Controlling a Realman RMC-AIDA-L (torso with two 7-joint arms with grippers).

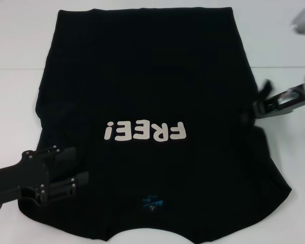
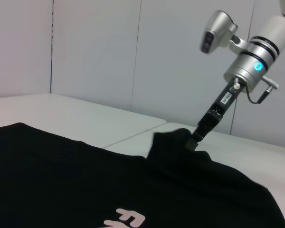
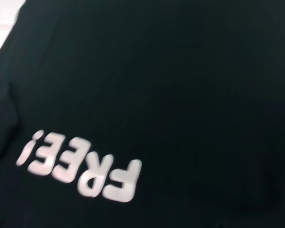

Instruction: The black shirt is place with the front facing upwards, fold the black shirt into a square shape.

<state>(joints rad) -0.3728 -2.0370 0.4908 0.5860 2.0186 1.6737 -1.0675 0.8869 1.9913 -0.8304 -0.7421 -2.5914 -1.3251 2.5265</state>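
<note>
The large plain black short-sleeved cloth T-shirt [image 1: 152, 101] is lying front-up across the middle of the white desk [image 1: 15, 66], its hem reaching toward the far edge and its collar, with a small blue neck label [image 1: 152, 204], sitting at the near edge; the white blocky "FREE!" lettering [image 1: 145, 131] is reading upside down in the head view, and it is showing again in the right wrist view [image 3: 80, 168] over plain dark cloth; the garment is covering most of the desk's width, with bare white surface left along the left edge, the right edge and the far corners.

The left pincer [image 1: 73, 183] is hovering over the shirt's sleeve area near the near-left corner of the desk, its black frame held clear of the fabric; its fingers are apart.

The right pincer [image 1: 256, 108] is sitting at the shirt's side close to the right edge of the desk; in the left wrist view the right pincer [image 2: 195, 140] is clamped on a fold of the shirt [image 2: 61, 166], with the cloth rising into a small raised peak around its tip while the silver arm is slanting up and away behind it.
</note>
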